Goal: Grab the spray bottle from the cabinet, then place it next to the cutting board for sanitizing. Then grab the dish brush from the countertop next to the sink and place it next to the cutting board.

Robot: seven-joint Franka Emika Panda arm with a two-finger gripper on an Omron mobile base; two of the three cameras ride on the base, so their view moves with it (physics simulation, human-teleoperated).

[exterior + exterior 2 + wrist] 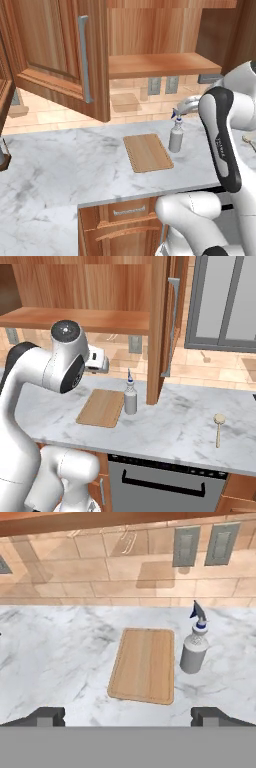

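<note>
The grey spray bottle (pixel 194 652) with its blue-banded nozzle stands upright on the white marble countertop (pixel 60 662), just right of the light-wood cutting board (pixel 144 664). My gripper (pixel 129 718) hangs open above and in front of them, with nothing between its fingertips (pixel 47 716). In the right base view the hand (pixel 97 363) sits above the board (pixel 101 407), left of the bottle (pixel 130 398). The dish brush (pixel 219 426) lies on the counter far to the right. The cabinet (pixel 160 65) is open, its shelf bare and its door (pixel 60 50) swung out. The sink is out of view.
The open cabinet door (pixel 161 331) hangs close over the counter just right of the bottle. Wall outlets (pixel 186 546) sit on the tiled backsplash. A dishwasher front (pixel 160 481) and drawers (pixel 120 220) are below the counter. A window (pixel 225 301) is at the far right.
</note>
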